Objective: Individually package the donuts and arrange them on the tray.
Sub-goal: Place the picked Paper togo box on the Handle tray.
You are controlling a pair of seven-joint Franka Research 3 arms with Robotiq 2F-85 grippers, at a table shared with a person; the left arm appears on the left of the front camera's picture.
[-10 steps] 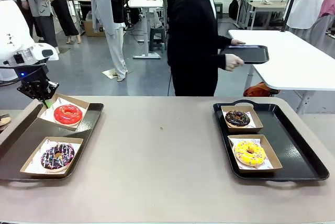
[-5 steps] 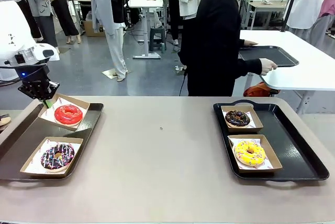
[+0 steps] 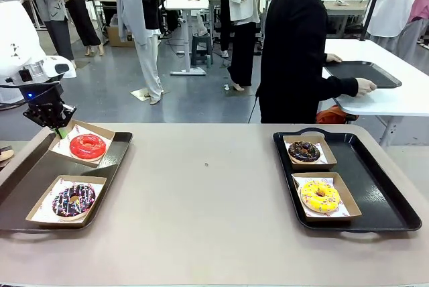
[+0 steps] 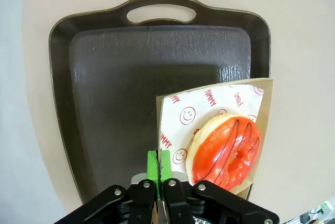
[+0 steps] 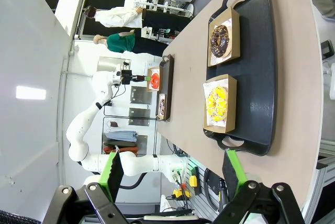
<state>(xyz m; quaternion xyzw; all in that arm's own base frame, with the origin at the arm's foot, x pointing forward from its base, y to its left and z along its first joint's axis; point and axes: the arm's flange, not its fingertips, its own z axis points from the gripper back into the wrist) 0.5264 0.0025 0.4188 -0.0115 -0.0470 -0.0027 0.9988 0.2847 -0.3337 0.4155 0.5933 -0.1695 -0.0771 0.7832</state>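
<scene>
My left gripper [image 3: 57, 126] is shut on the far-left edge of the brown paper box [image 3: 82, 141] that holds the red-glazed donut [image 3: 87, 146]. The left wrist view shows the green pads pinching that box edge [image 4: 158, 157], with the red donut [image 4: 227, 150] to their right and the box lying partly over the rim of the left tray [image 4: 131, 77]. On the same tray [image 3: 27, 180] sits the purple sprinkled donut [image 3: 74, 200] in its box. The right tray [image 3: 379, 190] carries the boxed chocolate donut [image 3: 304, 151] and yellow donut [image 3: 320, 196]. High above the table, my right gripper [image 5: 172, 174] is open with nothing between its fingers.
A person in black stands beyond the far edge, hands on another black tray [image 3: 365, 72] on a white table [image 3: 395, 92]. Bare tabletop [image 3: 208, 186] lies between the two trays.
The person has stepped to the right and moved the black tray further along the white table. My left gripper and the donuts have stayed where they were.
</scene>
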